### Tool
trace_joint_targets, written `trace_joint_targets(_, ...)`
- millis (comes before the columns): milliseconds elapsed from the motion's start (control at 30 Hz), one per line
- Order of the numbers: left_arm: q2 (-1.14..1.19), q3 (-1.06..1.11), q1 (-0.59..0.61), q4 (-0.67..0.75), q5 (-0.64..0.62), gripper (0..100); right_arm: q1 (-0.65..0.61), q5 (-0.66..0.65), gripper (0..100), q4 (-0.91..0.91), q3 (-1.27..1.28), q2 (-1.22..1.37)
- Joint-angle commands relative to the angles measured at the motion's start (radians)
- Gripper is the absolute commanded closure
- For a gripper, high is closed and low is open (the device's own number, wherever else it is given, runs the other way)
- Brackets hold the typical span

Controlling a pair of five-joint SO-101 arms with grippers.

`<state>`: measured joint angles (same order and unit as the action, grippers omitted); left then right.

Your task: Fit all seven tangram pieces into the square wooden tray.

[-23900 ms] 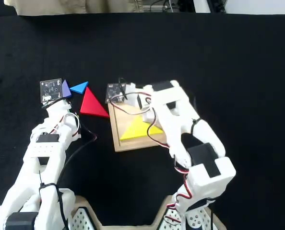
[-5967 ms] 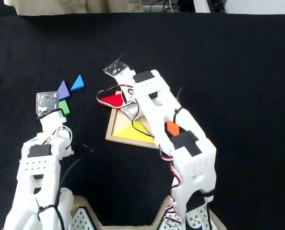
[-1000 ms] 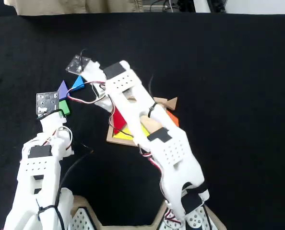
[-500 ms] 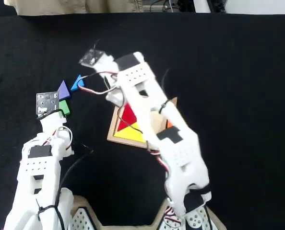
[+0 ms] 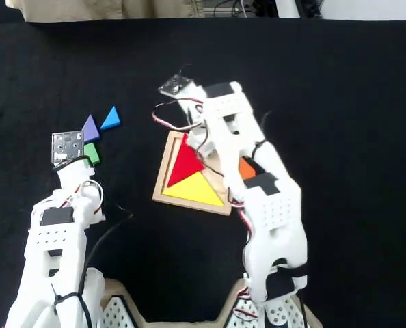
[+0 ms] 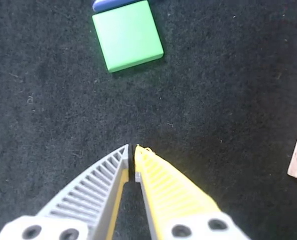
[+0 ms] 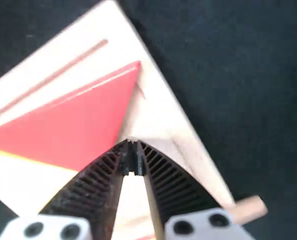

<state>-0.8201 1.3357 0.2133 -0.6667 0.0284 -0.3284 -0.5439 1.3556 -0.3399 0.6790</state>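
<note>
High view: the large red triangular piece (image 5: 184,162) and the large yellow triangular piece (image 5: 195,188) lie edge to edge inside the square wooden tray (image 5: 160,186), while the green square piece (image 5: 91,153) waits on the black table (image 5: 340,102). Left wrist view: the left pincer (image 6: 132,150), pressed together and empty, hangs near that square. Right wrist view: the right pincer (image 7: 134,155), pressed together and empty, sits over bare tray wood beside the red tip, likely to nudge it home.
</note>
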Motion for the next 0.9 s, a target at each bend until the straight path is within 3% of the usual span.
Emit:
trace_joint_targets(0, -0.02, -0.008, -0.008, 0.017, -0.006, 97, -0.08, -0.009, 98.8, -0.006, -0.015, -0.007)
trace_joint_targets(300, -0.02, -0.008, -0.01, 0.015, -0.006, 97, -0.02, -0.009, 98.8, -0.011, -0.065, -0.015)
trace_joint_targets(600, -0.02, -0.008, -0.01, 0.015, -0.006, 97, -0.146, -0.02, 98.8, 0.025, -0.074, 0.061)
trace_joint_targets(867, -0.02, -0.008, -0.01, 0.014, -0.006, 97, -0.221, -0.13, 98.8, 0.095, -0.091, 0.053)
